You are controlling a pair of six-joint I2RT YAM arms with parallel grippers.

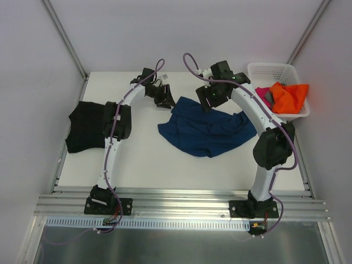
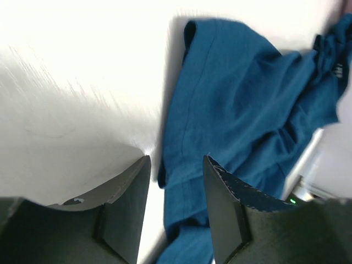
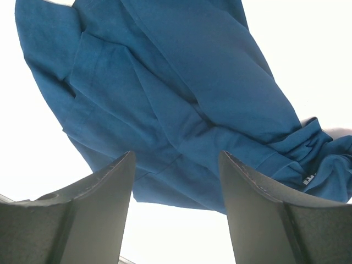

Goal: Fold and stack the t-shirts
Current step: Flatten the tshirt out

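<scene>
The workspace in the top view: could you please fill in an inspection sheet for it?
Surface: white table, no stains seen.
Job's things: navy t-shirt crumpled at centre; black t-shirt flat at left edge; orange t-shirt and magenta t-shirt in the basket.
Clutter: nothing seen.
Grippers: left gripper and right gripper open, empty, by the navy t-shirt.
Cables: purple cables along both arms.
Surroundings: white walls; metal rail at near edge.

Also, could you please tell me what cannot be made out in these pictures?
- Black t-shirt: top view, one side hidden beneath the left arm.
- Magenta t-shirt in the basket: top view, mostly covered by the orange t-shirt.
- Navy t-shirt: cut off by the frame edges in both wrist views, blurred in the left one.
</scene>
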